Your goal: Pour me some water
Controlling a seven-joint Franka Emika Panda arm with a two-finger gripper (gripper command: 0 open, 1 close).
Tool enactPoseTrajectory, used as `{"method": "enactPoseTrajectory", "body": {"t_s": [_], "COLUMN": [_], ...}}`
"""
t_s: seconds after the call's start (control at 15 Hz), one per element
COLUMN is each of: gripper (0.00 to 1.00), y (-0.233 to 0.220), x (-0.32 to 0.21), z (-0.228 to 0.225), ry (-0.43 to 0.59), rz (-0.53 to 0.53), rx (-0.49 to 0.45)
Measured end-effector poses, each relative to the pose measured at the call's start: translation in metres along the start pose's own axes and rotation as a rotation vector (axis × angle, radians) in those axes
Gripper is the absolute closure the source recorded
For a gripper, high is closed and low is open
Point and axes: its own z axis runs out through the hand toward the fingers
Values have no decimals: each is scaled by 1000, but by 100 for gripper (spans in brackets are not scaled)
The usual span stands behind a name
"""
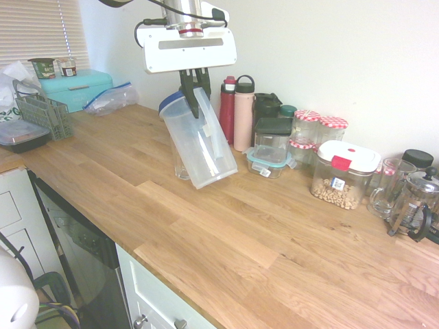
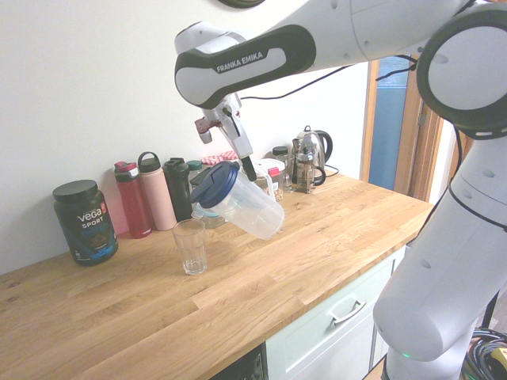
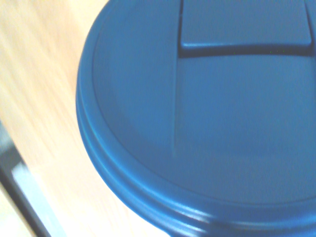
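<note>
Kitchen. Long wooden countertop (image 1: 206, 226) runs diagonally, plain white wall (image 1: 357, 55) behind. Window blinds (image 1: 34, 27) upper left of first exterior view. White cabinets (image 2: 333, 324) below counter. Wooden door frame (image 2: 416, 127) at right of second exterior view. Even daylight.
</note>
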Motion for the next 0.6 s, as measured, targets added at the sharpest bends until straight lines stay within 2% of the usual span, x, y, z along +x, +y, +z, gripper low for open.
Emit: {"method": "enactPoseTrajectory", "body": {"t_s": [0.2,0.6], "gripper": [100,100], "y": [-3,-9], "x": [28,67], "z": [10,17], "ry": [-66,-87], "rz": [-70,-116], "rx": [-128,-198]}}
